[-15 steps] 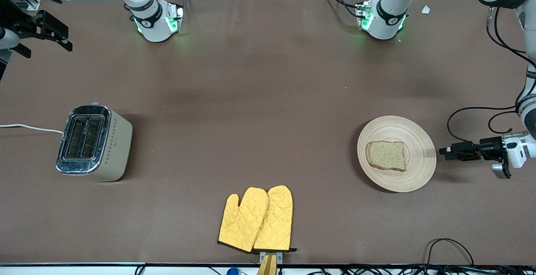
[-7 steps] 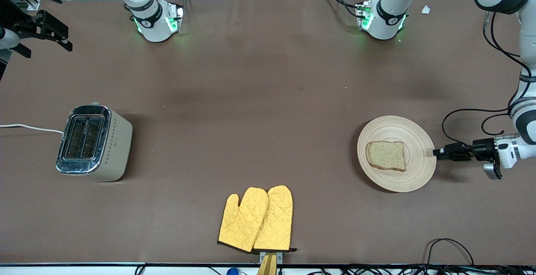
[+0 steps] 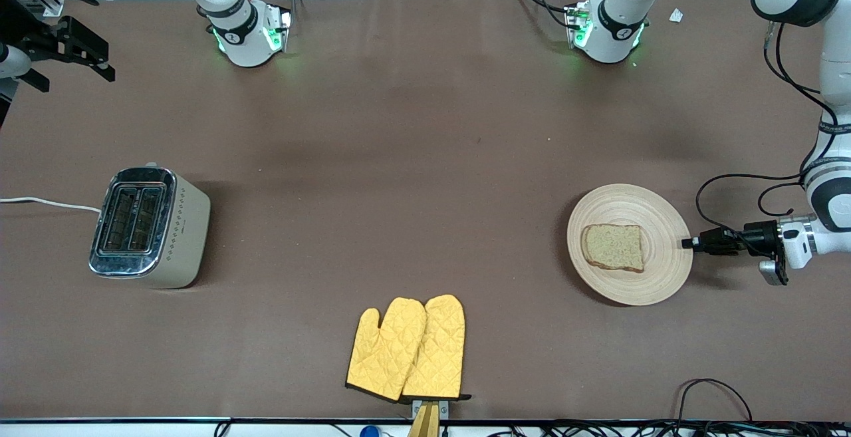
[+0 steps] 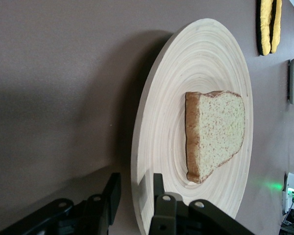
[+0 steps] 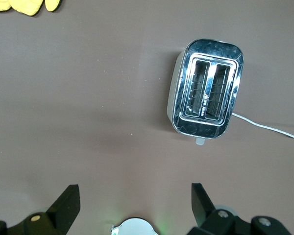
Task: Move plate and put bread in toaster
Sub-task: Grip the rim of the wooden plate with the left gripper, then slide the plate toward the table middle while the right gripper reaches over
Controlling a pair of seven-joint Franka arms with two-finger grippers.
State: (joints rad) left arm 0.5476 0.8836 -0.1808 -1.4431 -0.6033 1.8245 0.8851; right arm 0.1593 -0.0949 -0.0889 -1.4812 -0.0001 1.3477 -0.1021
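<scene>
The light-wood plate lies toward the left arm's end of the table with the bread lying flat on it. My left gripper is low at the plate's rim. In the left wrist view the plate and bread show close up, and the left gripper is open, with one finger over the rim and one outside it, not closed on it. The cream toaster stands at the right arm's end, its slots empty. My right gripper waits open high above the table, farther from the front camera than the toaster.
A pair of yellow oven mitts lies near the table's front edge, midway between toaster and plate. The toaster's white cord runs off the right arm's end of the table. Both arm bases stand along the table's top edge.
My left gripper has slid toward the plate and now straddles its rim. The plate, bread, toaster and right arm have not moved.
</scene>
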